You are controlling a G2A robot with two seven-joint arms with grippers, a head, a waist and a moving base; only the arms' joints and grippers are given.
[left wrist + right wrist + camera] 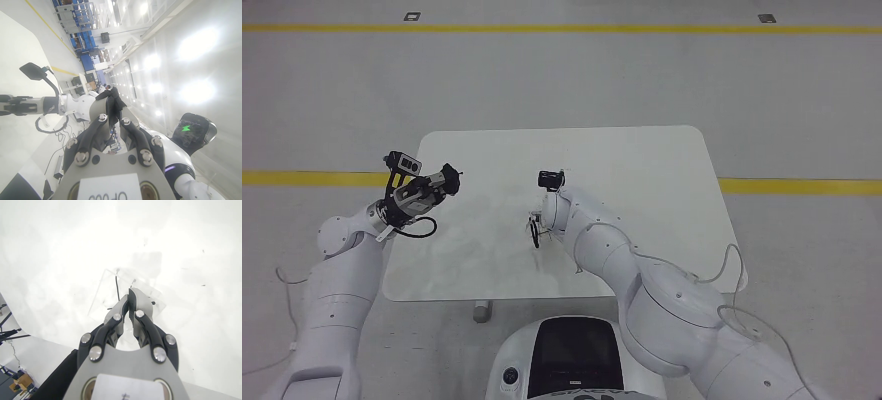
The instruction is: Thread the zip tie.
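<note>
As right tool point(129, 295) pinches, zip tie point(117, 286) beside

Left pincer point(113, 103), jaws together.

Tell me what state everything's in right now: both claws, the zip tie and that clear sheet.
Clear sheet: flat on the table.
Zip tie: bent, its black parts showing on both sides of the right claw's tips.
Right claw: shut, tips down at the sheet.
Left claw: shut, held up in the air, something black at its tips.
</note>
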